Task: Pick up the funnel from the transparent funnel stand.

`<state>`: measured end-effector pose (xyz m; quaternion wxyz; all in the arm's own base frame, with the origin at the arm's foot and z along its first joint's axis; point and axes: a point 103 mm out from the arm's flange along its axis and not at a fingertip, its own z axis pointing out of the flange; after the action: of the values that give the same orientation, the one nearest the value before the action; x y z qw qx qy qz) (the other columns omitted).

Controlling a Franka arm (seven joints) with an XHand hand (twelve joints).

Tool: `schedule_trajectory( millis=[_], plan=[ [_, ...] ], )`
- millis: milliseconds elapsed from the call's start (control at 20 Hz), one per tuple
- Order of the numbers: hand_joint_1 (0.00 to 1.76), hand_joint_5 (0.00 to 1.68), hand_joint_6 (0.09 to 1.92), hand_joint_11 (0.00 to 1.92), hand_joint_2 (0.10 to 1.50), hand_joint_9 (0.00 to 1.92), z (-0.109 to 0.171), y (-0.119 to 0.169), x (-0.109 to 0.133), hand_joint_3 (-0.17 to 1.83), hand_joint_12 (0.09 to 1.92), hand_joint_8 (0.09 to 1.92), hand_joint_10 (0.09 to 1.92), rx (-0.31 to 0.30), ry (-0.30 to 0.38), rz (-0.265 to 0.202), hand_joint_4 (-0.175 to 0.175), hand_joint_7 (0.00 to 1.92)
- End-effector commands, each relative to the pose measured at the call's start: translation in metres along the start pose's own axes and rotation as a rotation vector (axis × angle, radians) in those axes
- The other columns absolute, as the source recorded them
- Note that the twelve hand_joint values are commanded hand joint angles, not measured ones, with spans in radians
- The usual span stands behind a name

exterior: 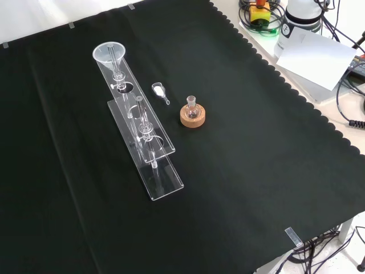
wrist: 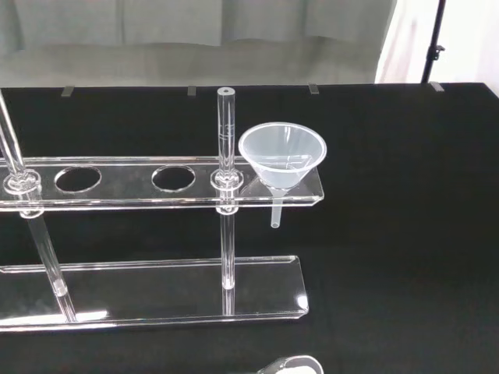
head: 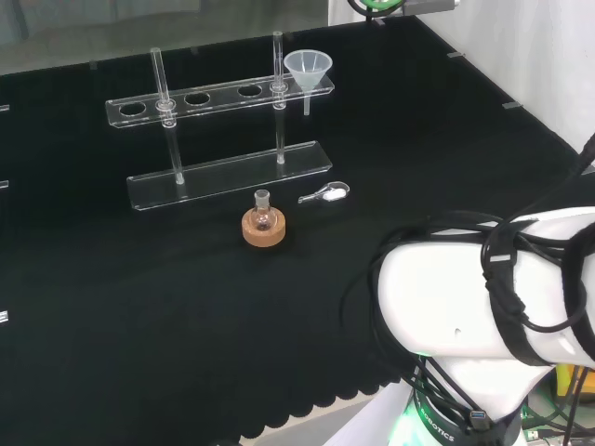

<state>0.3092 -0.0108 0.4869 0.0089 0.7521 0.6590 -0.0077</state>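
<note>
Funnel (head: 309,67) sits upright in the end hole of the clear funnel stand (head: 223,139), at the rack's 3 o'clock end in head view; stem hangs below the top shelf. In front view it's at the rack's 11 o'clock end. Small flask (head: 263,206) on cork ring (head: 264,229) stands near the base, w/ a small clear scoop (head: 325,193) beside it. Fingers: can't tell.

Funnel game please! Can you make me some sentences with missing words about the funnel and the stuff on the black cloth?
1. The funnel sits in the end hole of the clear ____.
2. The little flask stands on a ____ ring.
3. The cloth on the bench is ____.

Missing words: stand; cork; black
</note>
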Motion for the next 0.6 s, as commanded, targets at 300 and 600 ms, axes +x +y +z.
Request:
schedule_trajectory(
  millis=[300, 600],
  plan=[
    [0.00, 0.26, 0.09, 0.22, 1.23, 0.21, 0.024, 0.038, -0.013, 0.38, 1.33, 0.21, 0.64, 0.031, 0.022, 0.041, 0.008, 0.19],
    [0.00, 0.26, 0.09, 0.22, 1.23, 0.22, 0.055, 0.084, -0.033, 0.37, 1.33, 0.22, 0.64, 0.061, 0.036, 0.032, 0.007, 0.19]
  ],
)
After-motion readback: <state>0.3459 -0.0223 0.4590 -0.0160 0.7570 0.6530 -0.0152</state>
